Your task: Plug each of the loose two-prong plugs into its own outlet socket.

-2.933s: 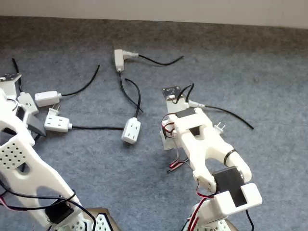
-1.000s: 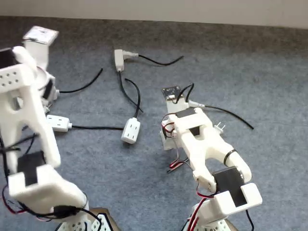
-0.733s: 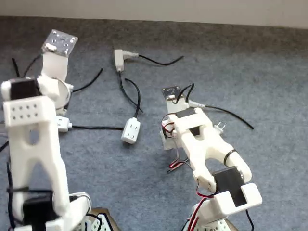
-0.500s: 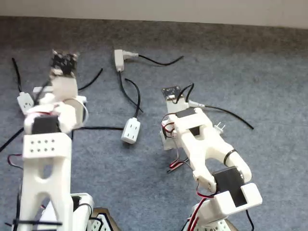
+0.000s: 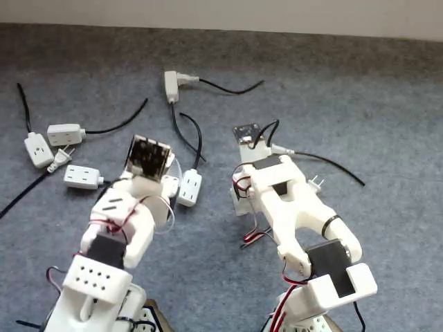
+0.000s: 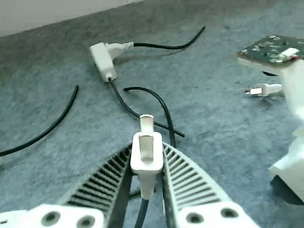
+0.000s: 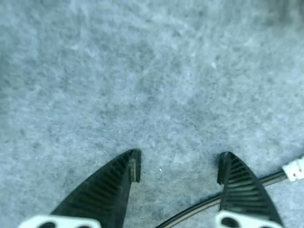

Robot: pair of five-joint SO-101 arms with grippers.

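My left tool (image 6: 147,151) is clamped on a white two-prong plug. One ribbed finger (image 6: 114,175) presses against each of its sides, well above the counter (image 5: 387,124) near the middle. A black cable (image 6: 164,107) runs down from the plug.

My right tool (image 7: 179,165) sits just above the counter with its fingers apart and nothing between them. A thin black cord (image 7: 194,209) runs across the fabric below the tips. From above, my right arm (image 5: 297,204) lies just to the right of a white outlet socket. The loose white two-prong plug (image 5: 315,183) rests close beside that arm, its metal prongs showing.

Towards the far side lies a white socket block with a white plug joined to its side (image 5: 172,84), each with its own black lead. At the far left four more pieces are gathered near one another: a white rectangular socket (image 5: 64,131), a white squarish block on a black lead (image 5: 34,149), a small white plug with bare prongs (image 5: 61,159), and a second white rectangular socket (image 5: 82,177) nearest me.

The counter is covered all over in grey, short-piled, carpet-like fabric. A pale band of wall (image 5: 221,10) runs along its far edge.
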